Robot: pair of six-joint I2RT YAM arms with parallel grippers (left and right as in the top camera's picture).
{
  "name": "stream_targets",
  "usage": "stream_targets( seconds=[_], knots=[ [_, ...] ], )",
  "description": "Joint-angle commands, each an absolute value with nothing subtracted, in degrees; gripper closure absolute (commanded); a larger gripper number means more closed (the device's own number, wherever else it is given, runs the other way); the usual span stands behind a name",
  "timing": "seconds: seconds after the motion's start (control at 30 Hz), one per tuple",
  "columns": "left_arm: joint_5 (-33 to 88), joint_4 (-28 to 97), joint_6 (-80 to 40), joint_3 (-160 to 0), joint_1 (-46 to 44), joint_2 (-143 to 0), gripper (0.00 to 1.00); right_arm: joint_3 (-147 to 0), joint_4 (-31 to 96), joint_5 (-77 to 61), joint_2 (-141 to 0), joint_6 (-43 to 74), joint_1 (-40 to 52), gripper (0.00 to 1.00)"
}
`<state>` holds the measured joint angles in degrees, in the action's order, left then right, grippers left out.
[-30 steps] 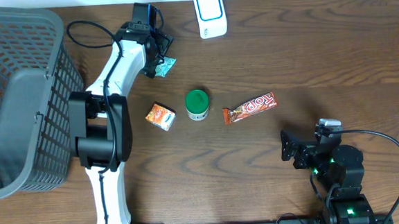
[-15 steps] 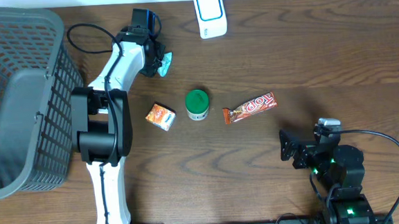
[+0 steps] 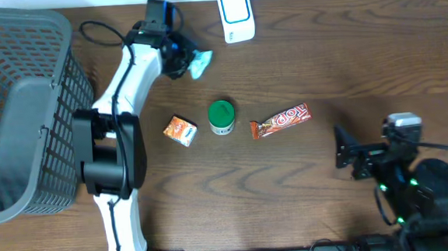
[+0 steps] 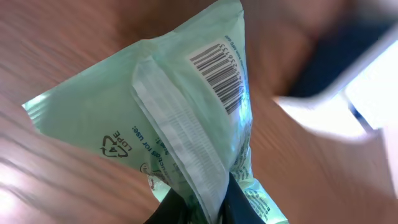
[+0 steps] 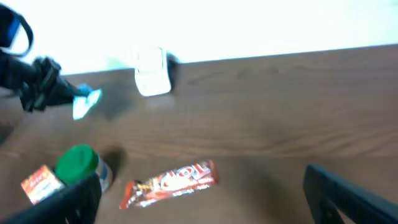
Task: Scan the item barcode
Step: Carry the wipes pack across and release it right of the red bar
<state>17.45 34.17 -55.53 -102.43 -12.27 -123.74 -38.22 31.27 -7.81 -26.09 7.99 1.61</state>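
Note:
My left gripper (image 3: pixel 184 61) is shut on a pale green packet (image 3: pixel 201 62), held at the back of the table just left of the white and blue scanner (image 3: pixel 235 15). In the left wrist view the packet (image 4: pixel 174 118) fills the middle of the frame. Its barcode (image 4: pixel 219 77) faces the camera, and its bottom seam is pinched between my black fingers (image 4: pixel 239 208). The scanner (image 4: pixel 373 93) is a white blur at the right. My right gripper (image 3: pixel 344 151) stands open near the front right, and in its own view the right gripper (image 5: pixel 200 186) has nothing between its fingers.
A dark mesh basket (image 3: pixel 21 114) stands at the left edge. An orange packet (image 3: pixel 180 130), a green-lidded jar (image 3: pixel 222 118) and a red candy bar (image 3: pixel 280 120) lie in a row mid-table. The candy bar (image 5: pixel 169 182) lies ahead of my right gripper.
My left gripper has shut on the green packet and carried it up and to the right, toward the scanner. The right arm has shifted to the right.

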Motion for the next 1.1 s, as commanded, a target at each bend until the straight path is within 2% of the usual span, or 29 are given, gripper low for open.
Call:
stream_targets(
  seconds=[0.0,0.13,0.3,0.57,0.77,0.97,1.0,1.07],
  knots=[
    [22.0,34.1,-52.1,-102.2,-18.5,-119.9,0.93,-44.8,35.9,-4.6,-26.0,6.4,-0.3,0.01],
    [20.7,33.1,-52.1,-102.2,-26.1,-119.9,0.93,-51.3,41.2,-5.1,-25.9,7.1,-1.4,0.01],
    [12.8,31.2,-52.1,-102.2,-36.8,-119.9,0.93,-58.1,46.5,-5.0,-25.9,9.3,-1.5,0.01],
    [2.0,23.7,-52.1,-102.2,-51.8,-121.5,0.92,-61.9,52.2,-5.0,-25.9,13.9,-1.5,0.01],
    [1.7,17.8,-50.4,-102.2,-57.0,-128.3,0.93,-61.9,54.7,-5.0,-25.9,18.7,-1.5,0.01],
    [2.6,16.0,-49.5,-102.2,-56.6,-132.8,0.93,-61.9,55.1,-5.0,-25.9,21.4,-1.5,0.01],
    [2.5,16.1,-49.4,-102.2,-56.4,-132.8,0.90,-61.9,55.0,-5.0,-25.9,21.4,-1.5,0.01],
    [2.6,16.2,-47.2,-102.2,-56.0,-132.2,0.59,-61.9,55.2,-5.0,-25.9,21.4,-1.5,0.01]
  ],
)
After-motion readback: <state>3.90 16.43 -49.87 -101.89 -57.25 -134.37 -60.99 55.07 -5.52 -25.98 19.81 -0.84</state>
